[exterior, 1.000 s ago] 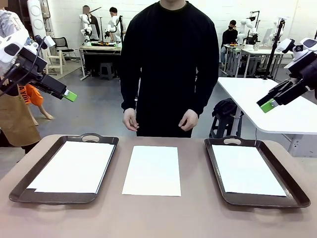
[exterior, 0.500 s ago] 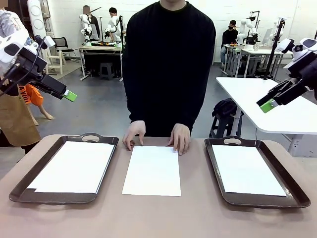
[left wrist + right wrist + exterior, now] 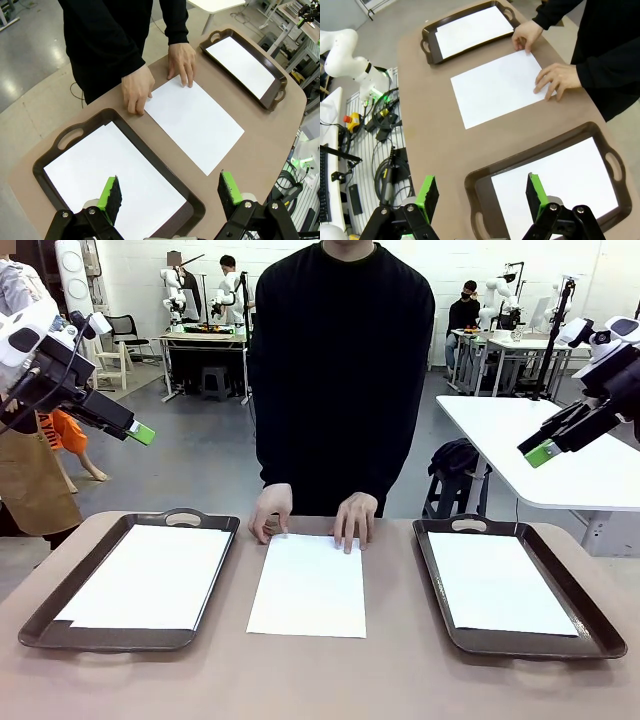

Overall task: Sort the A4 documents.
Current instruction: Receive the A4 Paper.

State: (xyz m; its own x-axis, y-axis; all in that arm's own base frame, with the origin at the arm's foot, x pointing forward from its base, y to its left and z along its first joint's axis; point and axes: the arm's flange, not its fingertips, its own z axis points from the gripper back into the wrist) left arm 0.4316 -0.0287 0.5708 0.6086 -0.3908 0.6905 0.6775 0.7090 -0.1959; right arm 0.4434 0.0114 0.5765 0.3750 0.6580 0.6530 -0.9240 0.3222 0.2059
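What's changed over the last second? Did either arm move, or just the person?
Only the person moved. Their hands came down from in front of their body to the far edge of the middle sheet: one hand at its far-left corner, the other hand flat on the paper, since slid slightly left. The left gripper and right gripper stayed raised and open. Both trays and their sheets are unchanged.

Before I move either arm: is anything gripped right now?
No. Left gripper and right gripper are open, empty; the person's hands press the middle sheet's far edge.
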